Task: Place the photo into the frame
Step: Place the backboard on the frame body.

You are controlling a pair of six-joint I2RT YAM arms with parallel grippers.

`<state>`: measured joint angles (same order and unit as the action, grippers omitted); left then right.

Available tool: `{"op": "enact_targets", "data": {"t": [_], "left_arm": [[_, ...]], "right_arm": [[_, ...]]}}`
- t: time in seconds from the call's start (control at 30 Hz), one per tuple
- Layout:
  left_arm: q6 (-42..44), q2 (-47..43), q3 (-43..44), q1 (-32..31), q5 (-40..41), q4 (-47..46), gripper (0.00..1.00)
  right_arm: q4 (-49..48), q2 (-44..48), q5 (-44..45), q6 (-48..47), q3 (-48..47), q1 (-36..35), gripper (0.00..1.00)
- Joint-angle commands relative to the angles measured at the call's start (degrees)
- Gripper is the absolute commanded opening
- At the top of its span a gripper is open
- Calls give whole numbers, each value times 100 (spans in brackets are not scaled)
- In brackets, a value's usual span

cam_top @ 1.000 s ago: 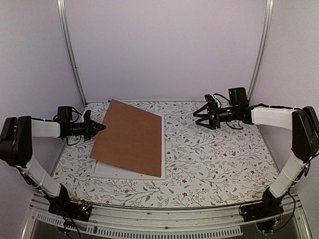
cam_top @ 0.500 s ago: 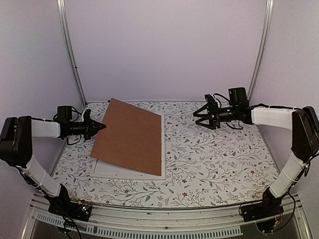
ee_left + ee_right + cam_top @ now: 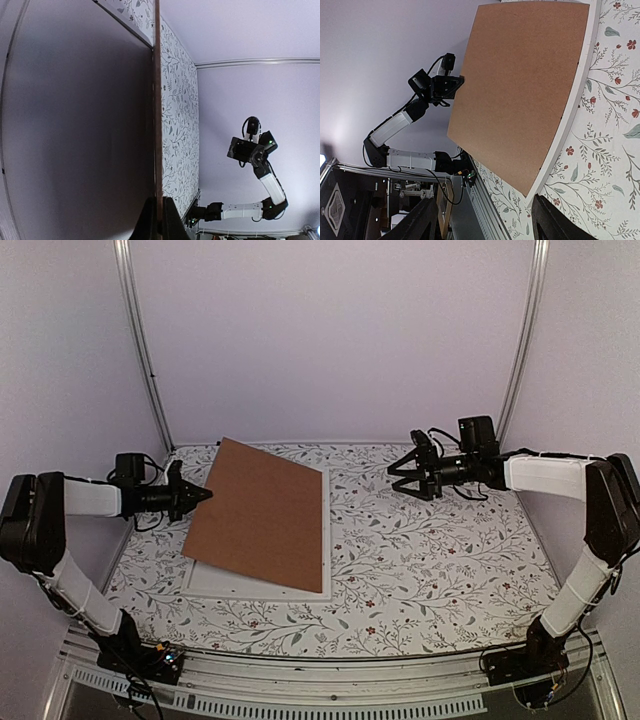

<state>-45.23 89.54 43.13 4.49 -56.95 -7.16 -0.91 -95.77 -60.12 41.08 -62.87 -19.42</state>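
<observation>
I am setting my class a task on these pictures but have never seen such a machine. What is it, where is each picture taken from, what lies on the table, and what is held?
These are two robot arms bolted at the near edge of a flower-patterned table. One picture looks down from above and behind them; the other two come from a small camera on each wrist. On the table lies a white frame, with a brown board over it. The left pincer is shut on the board's left edge, so that side is raised and the board slopes down to the right. The right pincer hangs open above the table, holding nothing. No photo shows in any picture.
</observation>
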Motion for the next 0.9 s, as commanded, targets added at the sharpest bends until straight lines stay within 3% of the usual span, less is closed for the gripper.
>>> {"op": "enact_targets", "data": {"t": [0.0, 0.67, 0.87], "left_arm": [[72, 64, -43, -58, -124, -354, 0], [358, 421, -32, -190, -53, -166, 0], [660, 439, 9, -212, 271, 217, 18]], "right_arm": [[-111, -100, 53, -83, 89, 17, 68], [-164, -162, 53, -63, 136, 17, 68], [-172, -183, 53, -48, 139, 17, 68]]}}
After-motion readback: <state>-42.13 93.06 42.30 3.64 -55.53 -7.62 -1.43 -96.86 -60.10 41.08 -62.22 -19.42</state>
